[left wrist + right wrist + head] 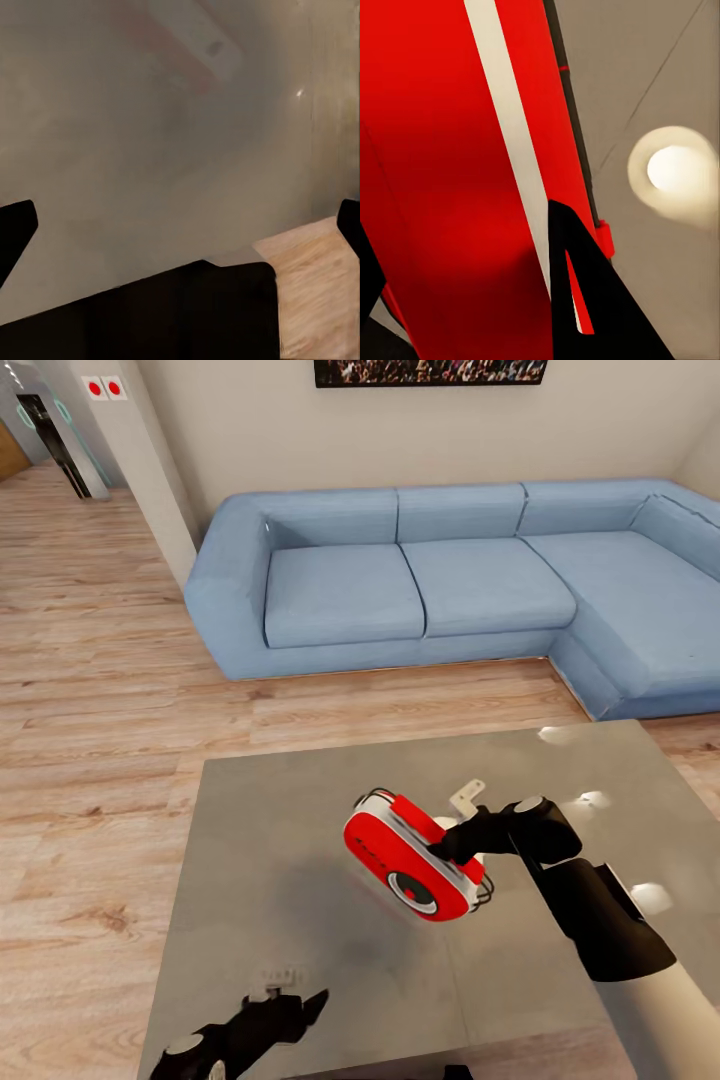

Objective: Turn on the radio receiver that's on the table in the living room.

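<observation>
Right end effector, arm stretched forward, pinches the tilted radio receiver above the tabletop; left end effector gapes empty

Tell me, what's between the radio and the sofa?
In the head view, bare table top, then wood floor, lie between the radio and sofa.

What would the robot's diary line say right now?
right gripper: shut on radio receiver | radio: tilted above table | left gripper: open, low over table
</observation>
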Tool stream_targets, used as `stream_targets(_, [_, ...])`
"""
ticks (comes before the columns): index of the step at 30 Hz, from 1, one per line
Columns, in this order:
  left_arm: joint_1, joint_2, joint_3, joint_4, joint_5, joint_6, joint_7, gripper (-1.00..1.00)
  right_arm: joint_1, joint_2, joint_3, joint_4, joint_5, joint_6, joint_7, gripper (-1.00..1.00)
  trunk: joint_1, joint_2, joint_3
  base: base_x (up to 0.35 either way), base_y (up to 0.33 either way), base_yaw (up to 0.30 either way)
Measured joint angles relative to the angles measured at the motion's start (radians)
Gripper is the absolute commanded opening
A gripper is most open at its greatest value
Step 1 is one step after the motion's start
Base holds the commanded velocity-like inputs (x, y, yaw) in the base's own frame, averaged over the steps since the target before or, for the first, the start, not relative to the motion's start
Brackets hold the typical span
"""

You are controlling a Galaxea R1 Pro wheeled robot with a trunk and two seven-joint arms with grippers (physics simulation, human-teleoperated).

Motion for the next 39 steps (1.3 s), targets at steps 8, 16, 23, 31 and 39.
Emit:
stream_targets(8, [-0.001,-0.032,-0.045,-0.096,0.036,0.035,-0.077,1.0,0.0,-0.009,0.0,0.0,-0.004,0.001,0.0,-1.0,0.0,0.0,0.0,0.0,0.0,0.0])
stream_targets(16, [-0.078,-0.071,-0.049,-0.113,0.04,0.088,-0.184,1.0,0.0,-0.01,0.001,0.0,-0.004,0.001,0.0,-1.0,0.0,0.0,0.0,0.0,0.0,0.0])
stream_targets(23, [-0.133,-0.079,-0.05,-0.114,0.044,0.121,-0.188,1.0,0.0,-0.01,0.018,0.001,-0.007,0.002,0.0,-1.0,0.0,0.0,0.0,0.0,0.0,0.0])
stream_targets(31, [-0.138,-0.079,-0.052,-0.114,0.089,0.124,-0.187,-1.0,0.0,-0.02,0.025,0.002,-0.009,0.0,0.003,-1.0,0.0,0.0,0.0,0.0,0.0,0.0])
stream_targets(39, [-0.138,-0.079,-0.052,-0.113,0.095,0.124,-0.187,-1.0,0.0,-0.026,0.021,0.002,-0.014,0.001,0.005,-1.0,0.0,0.0,0.0,0.0,0.0,0.0])
